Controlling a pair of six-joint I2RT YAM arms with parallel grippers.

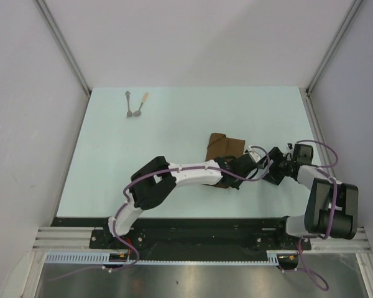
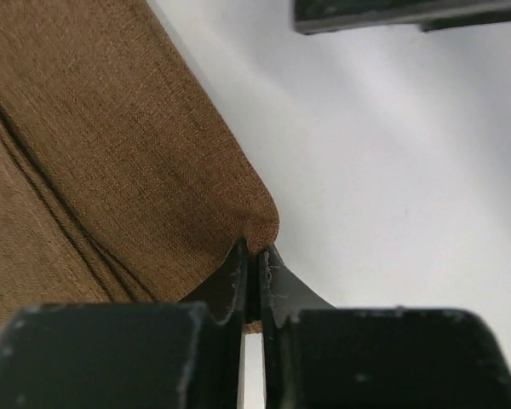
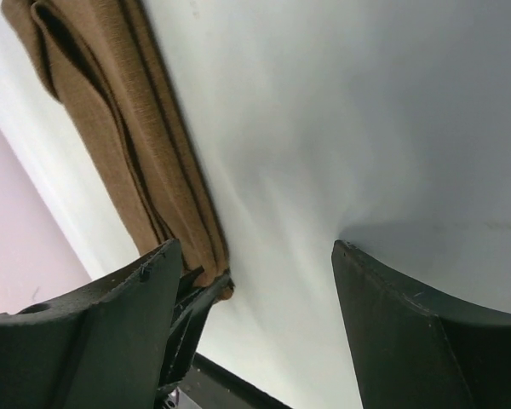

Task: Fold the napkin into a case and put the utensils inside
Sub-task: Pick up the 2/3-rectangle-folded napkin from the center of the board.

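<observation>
The brown napkin [image 1: 227,144] lies folded into a narrow stack right of the table's middle, partly under my left arm. My left gripper [image 2: 255,253] is shut on one rounded corner of the napkin [image 2: 111,145]; in the top view this left gripper [image 1: 241,166] sits over the cloth's right side. Just to the right, my right gripper [image 1: 270,166] is low over the table. It stands open [image 3: 254,249] with only bare table between its fingers, beside the napkin's [image 3: 111,111] pinched end. The two utensils [image 1: 135,105] lie side by side at the far left.
The pale green table [image 1: 174,136] ends at a black rail along the near edge. White walls with metal posts [image 1: 62,46] close in the back and both sides. Purple cables run along both arms.
</observation>
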